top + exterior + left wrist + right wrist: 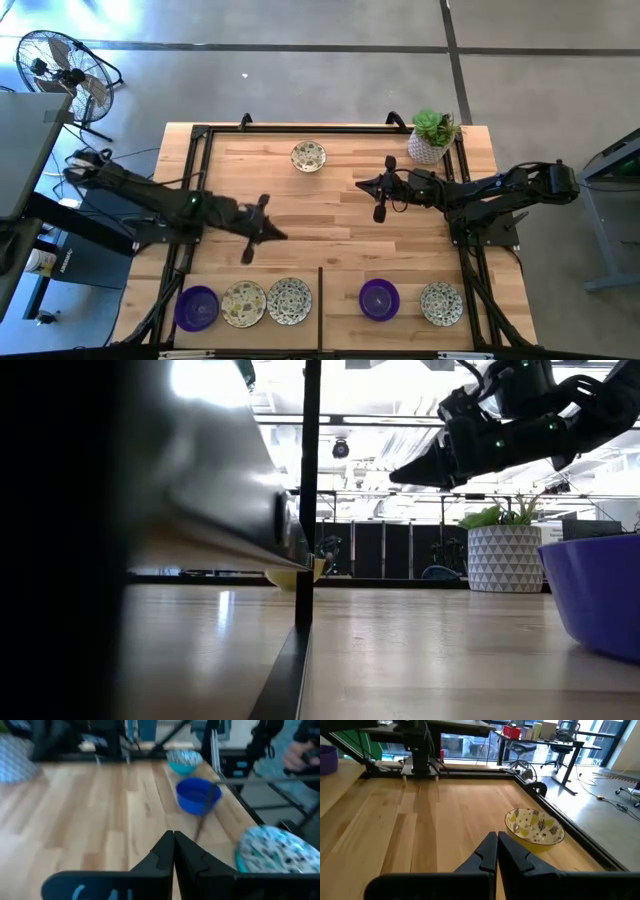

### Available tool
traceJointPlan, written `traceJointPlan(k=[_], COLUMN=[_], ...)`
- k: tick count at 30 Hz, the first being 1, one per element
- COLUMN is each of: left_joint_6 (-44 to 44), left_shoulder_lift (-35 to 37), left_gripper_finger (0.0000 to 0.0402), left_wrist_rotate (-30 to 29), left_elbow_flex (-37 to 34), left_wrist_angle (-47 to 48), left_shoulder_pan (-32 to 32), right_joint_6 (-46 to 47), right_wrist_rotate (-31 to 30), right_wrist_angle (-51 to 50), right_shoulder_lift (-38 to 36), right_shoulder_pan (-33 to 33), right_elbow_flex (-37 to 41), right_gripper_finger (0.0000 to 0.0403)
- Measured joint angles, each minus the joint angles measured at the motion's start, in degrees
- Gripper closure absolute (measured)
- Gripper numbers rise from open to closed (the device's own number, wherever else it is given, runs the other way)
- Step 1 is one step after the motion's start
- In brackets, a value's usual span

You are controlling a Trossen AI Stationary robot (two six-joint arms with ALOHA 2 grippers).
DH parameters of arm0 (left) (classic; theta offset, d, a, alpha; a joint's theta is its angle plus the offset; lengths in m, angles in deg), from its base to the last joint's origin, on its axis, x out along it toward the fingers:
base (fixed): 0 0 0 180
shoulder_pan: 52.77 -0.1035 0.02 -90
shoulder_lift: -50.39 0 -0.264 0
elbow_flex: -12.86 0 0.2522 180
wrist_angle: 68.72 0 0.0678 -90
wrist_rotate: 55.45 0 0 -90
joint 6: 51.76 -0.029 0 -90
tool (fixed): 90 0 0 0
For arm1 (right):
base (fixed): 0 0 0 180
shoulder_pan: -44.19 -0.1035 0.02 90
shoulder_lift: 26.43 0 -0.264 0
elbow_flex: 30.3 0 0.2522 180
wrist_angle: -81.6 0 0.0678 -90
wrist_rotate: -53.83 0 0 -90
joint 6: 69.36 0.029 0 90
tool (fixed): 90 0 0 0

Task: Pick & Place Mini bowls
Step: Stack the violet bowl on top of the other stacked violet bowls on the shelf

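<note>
One cream patterned mini bowl [308,156] [535,827] rests on its base near the table's far edge. At the near edge, left of a black divider [320,310], sit a purple bowl [197,307] and two patterned bowls [243,303] [289,300]. Right of the divider are a purple bowl [379,298] [197,795] and a patterned one [441,303]. My left gripper [280,235] [173,845] hangs shut and empty over the table's left middle. Right of the far bowl, my right gripper [360,184] [496,847] hovers shut and empty.
A white pot with a green plant [432,135] stands at the far right corner. A black frame [300,130] runs around the tabletop. Bare wood lies between the two grippers. In the low view, a blurred grey thing [200,480] fills the left.
</note>
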Motion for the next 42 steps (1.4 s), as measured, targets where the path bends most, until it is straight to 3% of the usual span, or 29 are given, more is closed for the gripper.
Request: traceJointPlan(k=[5, 12, 17, 21, 24, 28, 34, 42], left_joint_6=[-4.25, -3.98, -2.9, -2.43, -2.26, -2.77, -2.96, -4.41], left_shoulder_lift=[-0.13, 0.04, 0.06, 0.04, -0.09, -0.16, -0.16, -0.16], left_gripper_finger=[0.0401, 0.0401, 0.0401, 0.0401, 0.0401, 0.0401, 0.0401, 0.0401], left_wrist_rotate=[5.38, 6.33, 6.33, 6.33, 6.3, 6.29, 6.33, 6.31], left_elbow_flex=[-5.02, -14.22, -18.54, -19.58, -19.6, -19.6, -19.6, -19.6], left_wrist_angle=[-11.89, -27.97, -32.92, -32.8, -32.94, -32.85, -32.74, -32.72], left_shoulder_pan=[-7.5, -16.17, -21.85, -25.17, -26.28, -26.13, -26.13, -26.13], right_joint_6=[0.6, 4.47, 10.57, 21.27, 30.65, 40.92, 51.58, 56.29], right_wrist_rotate=[0.01, -0.52, -8.91, -14.24, -14.43, -9.63, -2.91, 4.8], right_wrist_angle=[-6.75, -33.82, -58.05, -74.35, -83.75, -94.24, -96.05, -84.6], right_shoulder_lift=[-2.66, -11.09, -13.5, -12.72, -11.54, -8.91, -4.16, 3.28], right_shoulder_pan=[-0.01, -1.92, -10.05, -18.46, -24.53, -31.81, -37.26, -37.47], right_elbow_flex=[-1.45, -9.82, -17.04, -22.88, -26.69, -30.28, -31.54, -31.54], right_gripper_finger=[0.0401, 0.0401, 0.0391, 0.0378, 0.036, 0.0327, 0.0263, 0.0207])
